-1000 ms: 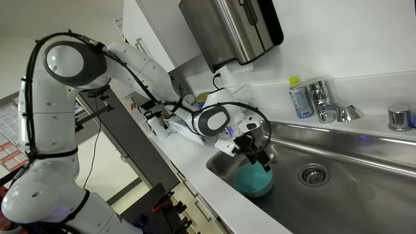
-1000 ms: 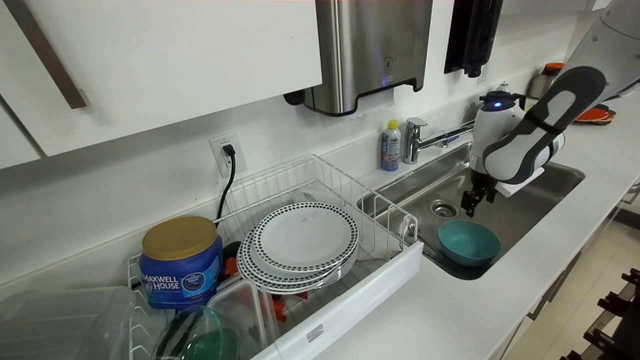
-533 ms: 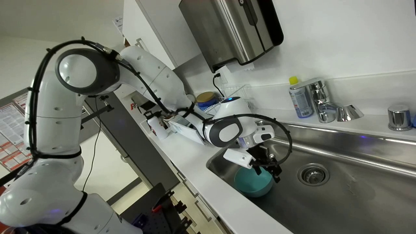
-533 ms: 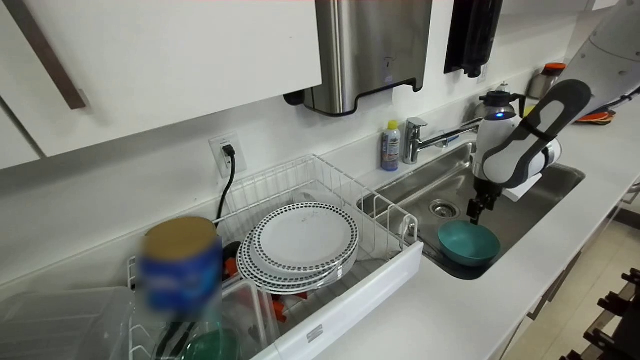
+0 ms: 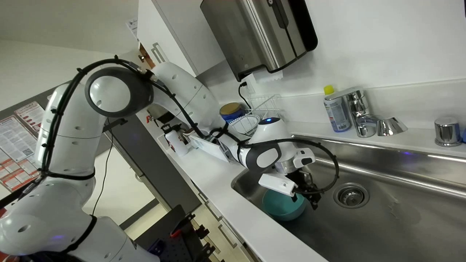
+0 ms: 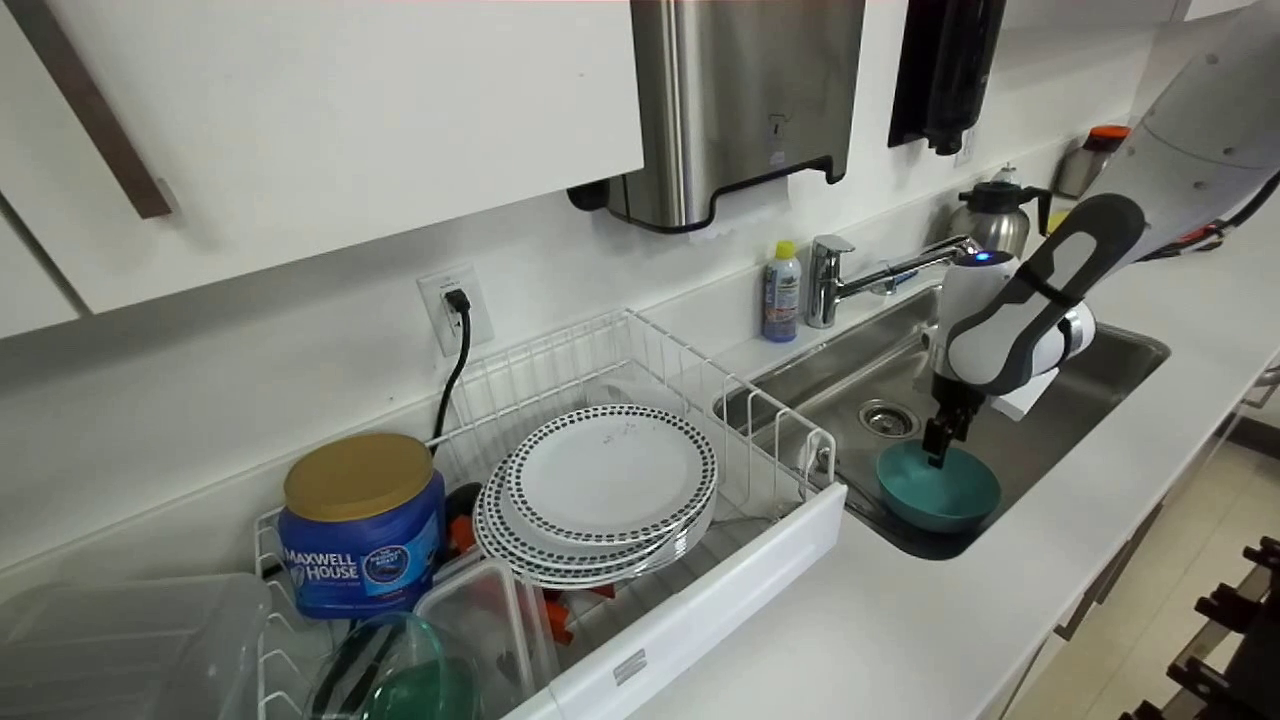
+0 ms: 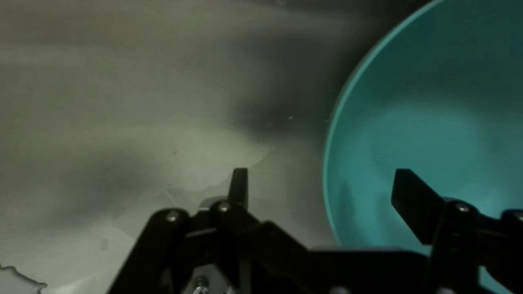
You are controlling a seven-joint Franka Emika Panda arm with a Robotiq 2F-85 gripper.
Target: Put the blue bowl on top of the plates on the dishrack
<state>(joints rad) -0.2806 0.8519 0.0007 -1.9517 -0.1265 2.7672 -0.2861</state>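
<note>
Blue bowl [image 6: 950,500] sat upright in the steel sink [image 5: 386,236], near its front edge, at the end toward the dishrack [image 6: 700,620]. Couldn't tell if it touched the sink wall. Round, smooth, solid teal; thin rim read lighter in the wrist view, inside shading from dark at the far side to brighter mid-bowl. Drain [image 5: 351,195] near it but apart. Plates [image 6: 612,470] were stacked in the dishrack: white, dark patterned borders.

Arm [image 5: 193,94]: elbow high, forearm slanting down past the counter [image 5: 220,191] to the sink, wrist bent so the gripper [image 7: 322,179] pointed down at the bowl. Jaws wide. One finger [image 7: 416,200] showed over the bowl's inside, the other [image 7: 239,190] outside it over the sink floor; the rim ran between. Couldn't tell if the tips were below rim height. Blue light [image 6: 983,257] was lit on the wrist, seen in both exterior views.

Text: blue tub [image 6: 365,565], gold lid, read MAXWELL HOUSE; badge beside the name too small. Spray can [image 6: 781,295], yellow cap, printed label, couldn't make it out. Grey label [image 6: 630,667] on the dishrack's white front panel, same. Posted sheets [image 5: 16,134] with orange-red blocks, unreadable.
</note>
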